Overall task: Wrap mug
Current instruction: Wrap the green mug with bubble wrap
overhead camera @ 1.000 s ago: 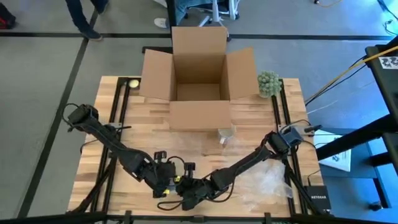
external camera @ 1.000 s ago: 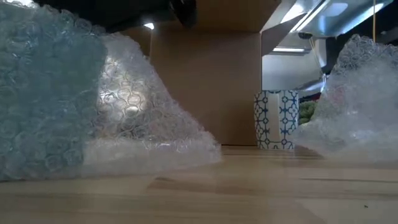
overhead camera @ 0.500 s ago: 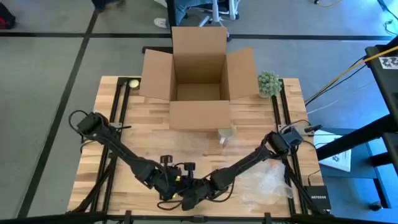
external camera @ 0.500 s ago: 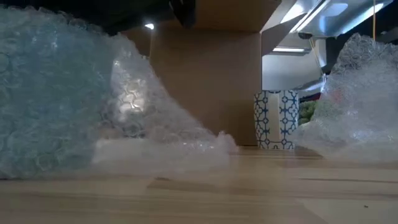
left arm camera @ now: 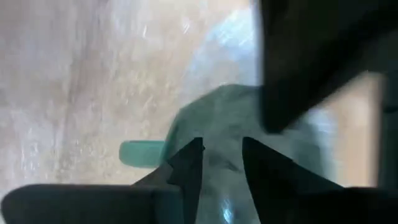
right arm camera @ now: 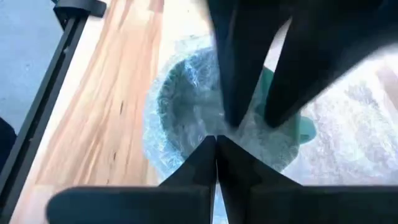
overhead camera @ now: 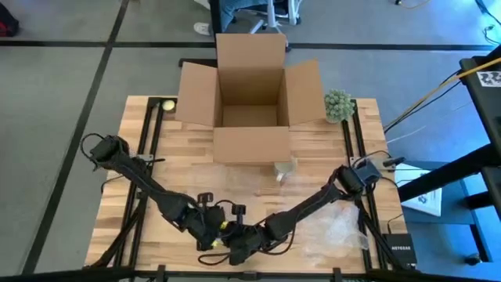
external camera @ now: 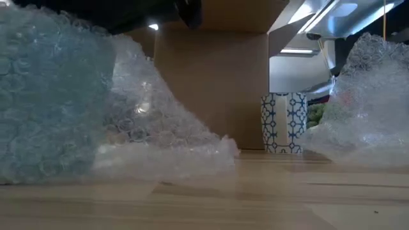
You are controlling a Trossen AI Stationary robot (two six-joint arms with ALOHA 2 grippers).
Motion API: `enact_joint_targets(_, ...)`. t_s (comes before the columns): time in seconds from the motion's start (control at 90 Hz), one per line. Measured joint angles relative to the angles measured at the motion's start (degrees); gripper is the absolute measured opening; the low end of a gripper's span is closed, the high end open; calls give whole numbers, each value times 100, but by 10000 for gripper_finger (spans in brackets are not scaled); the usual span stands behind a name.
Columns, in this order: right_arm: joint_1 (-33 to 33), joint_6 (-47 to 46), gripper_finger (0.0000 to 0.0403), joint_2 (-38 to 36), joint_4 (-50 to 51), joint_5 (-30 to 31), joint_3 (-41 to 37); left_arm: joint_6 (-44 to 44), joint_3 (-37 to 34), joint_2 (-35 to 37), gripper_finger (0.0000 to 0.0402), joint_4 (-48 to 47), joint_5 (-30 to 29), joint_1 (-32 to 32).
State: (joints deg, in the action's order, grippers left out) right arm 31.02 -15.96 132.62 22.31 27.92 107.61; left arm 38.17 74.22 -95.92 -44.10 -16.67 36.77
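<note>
Meeting at the table's near edge, both grippers work a teal mug (right arm camera: 283, 106) bundled in bubble wrap (right arm camera: 180, 106). Right gripper (right arm camera: 216, 144) pinches the wrap, fingers closed; left gripper (left arm camera: 217, 163) stands slightly parted over it. The mug is probably rigid, fragile and slippery under the film; hold the wrap's loose edges.

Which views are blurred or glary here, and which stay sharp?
Left wrist view: smeared, the bubble wrap soft. Low view: the near wrap is out of focus with a bright glint; the patterned cup is sharper. High view: crisp, evenly lit.
</note>
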Motion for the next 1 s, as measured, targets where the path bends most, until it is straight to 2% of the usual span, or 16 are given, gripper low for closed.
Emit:
enact_joint_targets(0.367,2,-26,5,30,324,-57,300,146,2,669,98,-473,-583,195)
enact_joint_targets(0.456,5,-23,25,42,368,-71,536,153,2,680,98,-582,-601,197)
enact_joint_targets(0.567,5,118,72,39,566,-94,971,201,2,679,98,-741,-634,197)
enact_joint_targets(0.667,8,271,122,39,1351,-99,1539,221,4,680,98,-797,-759,227)
enact_joint_targets(0.844,13,0,182,-12,3731,-99,2747,339,4,680,98,-786,-799,284)
enact_joint_targets(1.0,-41,-666,199,-111,4991,275,2199,495,5,682,98,-779,-851,438)
